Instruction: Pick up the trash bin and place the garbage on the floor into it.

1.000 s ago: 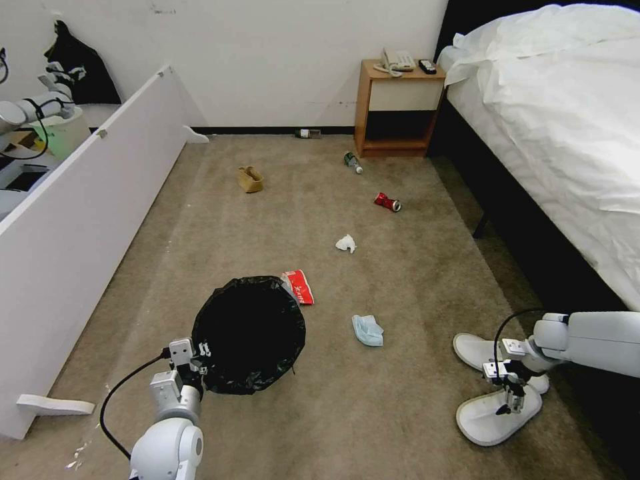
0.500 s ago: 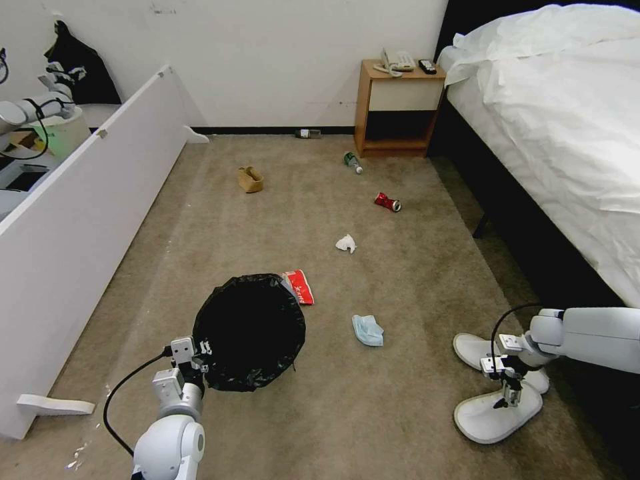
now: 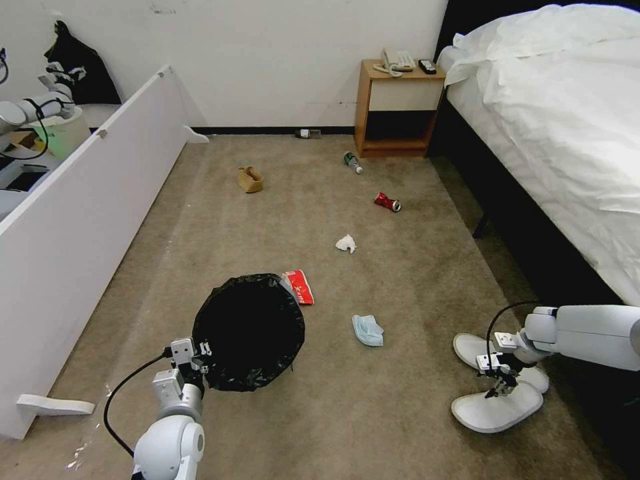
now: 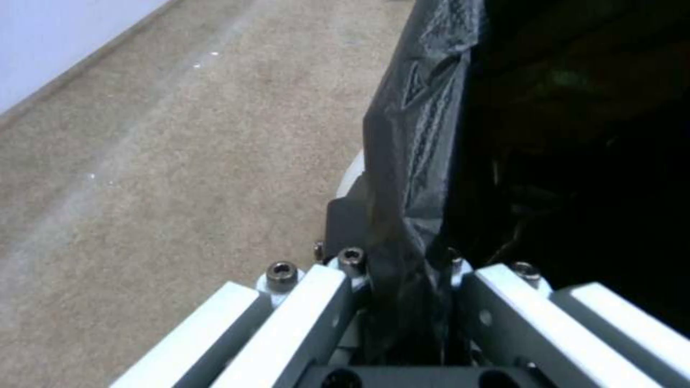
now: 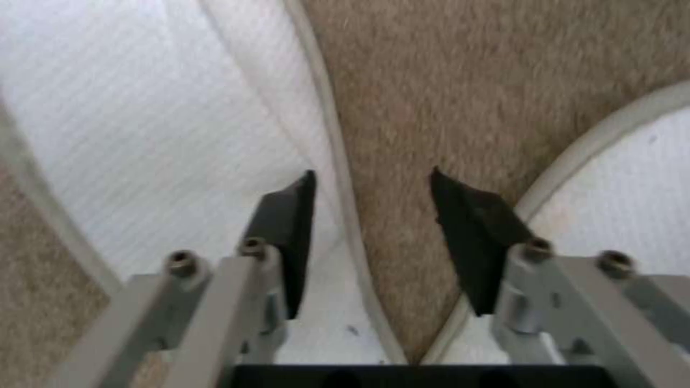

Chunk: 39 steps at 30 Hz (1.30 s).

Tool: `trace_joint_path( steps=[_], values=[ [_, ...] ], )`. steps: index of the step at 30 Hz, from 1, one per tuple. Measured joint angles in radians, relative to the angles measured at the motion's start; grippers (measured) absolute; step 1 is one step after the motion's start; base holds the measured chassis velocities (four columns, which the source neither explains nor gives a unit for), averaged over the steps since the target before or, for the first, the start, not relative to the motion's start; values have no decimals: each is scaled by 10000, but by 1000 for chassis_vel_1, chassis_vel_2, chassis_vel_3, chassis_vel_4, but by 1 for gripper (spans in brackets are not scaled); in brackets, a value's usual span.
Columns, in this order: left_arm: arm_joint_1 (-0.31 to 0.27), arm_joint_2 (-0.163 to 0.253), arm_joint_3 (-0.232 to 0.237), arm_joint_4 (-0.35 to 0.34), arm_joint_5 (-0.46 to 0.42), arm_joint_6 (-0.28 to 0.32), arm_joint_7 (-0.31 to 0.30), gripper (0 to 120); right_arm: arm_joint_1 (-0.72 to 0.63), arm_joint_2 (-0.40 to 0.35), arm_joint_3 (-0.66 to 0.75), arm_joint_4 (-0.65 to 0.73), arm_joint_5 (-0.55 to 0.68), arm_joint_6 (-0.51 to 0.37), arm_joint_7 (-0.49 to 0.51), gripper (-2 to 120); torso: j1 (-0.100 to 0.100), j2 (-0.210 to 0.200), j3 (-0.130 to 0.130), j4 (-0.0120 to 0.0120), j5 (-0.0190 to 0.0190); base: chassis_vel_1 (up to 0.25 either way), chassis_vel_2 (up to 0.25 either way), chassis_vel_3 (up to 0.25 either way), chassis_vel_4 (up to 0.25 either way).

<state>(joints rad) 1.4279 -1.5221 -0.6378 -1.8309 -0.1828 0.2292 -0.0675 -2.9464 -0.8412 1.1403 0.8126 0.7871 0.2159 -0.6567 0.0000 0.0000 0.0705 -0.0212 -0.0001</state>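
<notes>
Left gripper (image 3: 198, 365) clamped on near rim of trash bin (image 3: 248, 331), black liner pinched between its fingers (image 4: 344, 215); I hold bin at lower left over floor (image 3: 373, 413). Right gripper (image 3: 497, 390), jaws apart, hangs low over gap between two white slippers (image 3: 490, 413) by bed (image 3: 567, 133). Blue face mask (image 3: 367, 330) lies between bin and slippers. Red packet (image 3: 299, 285) at bin's far edge. White tissue (image 3: 345, 243), red can (image 3: 387, 201) farther off.

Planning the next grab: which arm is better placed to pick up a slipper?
Right. The right gripper hangs open over the slippers, straddling one's edge, while the left gripper is shut on the bin rim.
</notes>
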Motion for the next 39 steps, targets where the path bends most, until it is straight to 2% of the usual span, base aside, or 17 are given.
trace_joint_path(
  steps=[1,2,4,5,6,7,8,10,21,32,36,38,39],
  values=[
    [-6,1,-1,2,-4,0,1,0,-1,-46,-18,-8,19,0,23,34,0,0,0,0,0,0,0,0,0],
    [-12,14,-6,3,-25,0,4,0,-5,-175,-48,-28,94,0,71,25,0,0,0,-3,-1,0,0,0,0],
    [-12,30,-10,4,-37,0,7,0,-6,-229,-58,-42,120,-3,78,22,0,0,1,-2,-1,0,0,0,0],
    [-10,51,-31,5,-66,1,23,0,-9,-325,-81,-83,162,-9,82,16,0,0,1,0,-2,0,0,0,0],
    [-10,51,-31,5,-66,1,23,0,-9,-325,-81,-83,162,-9,82,16,0,0,1,0,-2,0,0,0,0],
    [-4,76,-54,6,-102,3,34,0,-11,-427,-113,-132,237,-18,83,9,0,0,1,-1,-3,0,0,0,0],
    [-4,76,-54,6,-102,3,34,0,-11,-427,-113,-132,237,-18,83,9,0,0,1,-1,-3,0,0,0,0],
    [25,103,-90,3,-146,2,35,0,-17,-562,-165,-186,293,-31,82,0,0,0,1,-2,-3,0,0,0,0],
    [103,174,-131,-94,-233,5,18,0,-26,-807,-229,-131,504,-133,65,0,0,0,0,1,-3,0,0,0,0],
    [94,226,-129,-96,-243,-30,11,0,-27,-628,-211,188,506,-172,123,0,0,-1,0,0,0,0,0,0,0],
    [94,231,-116,-101,-236,-33,7,0,-25,-570,-202,241,486,-187,128,4,0,-1,-1,0,0,0,0,0,0],
    [94,273,-109,-126,-235,-33,4,0,-22,-499,-201,343,417,-206,125,18,0,-1,0,0,0,0,0,0,0],
    [94,273,-109,-126,-235,-33,4,0,-22,-499,-201,343,417,-206,125,18,0,-1,0,0,0,0,0,0,0]
  ],
)
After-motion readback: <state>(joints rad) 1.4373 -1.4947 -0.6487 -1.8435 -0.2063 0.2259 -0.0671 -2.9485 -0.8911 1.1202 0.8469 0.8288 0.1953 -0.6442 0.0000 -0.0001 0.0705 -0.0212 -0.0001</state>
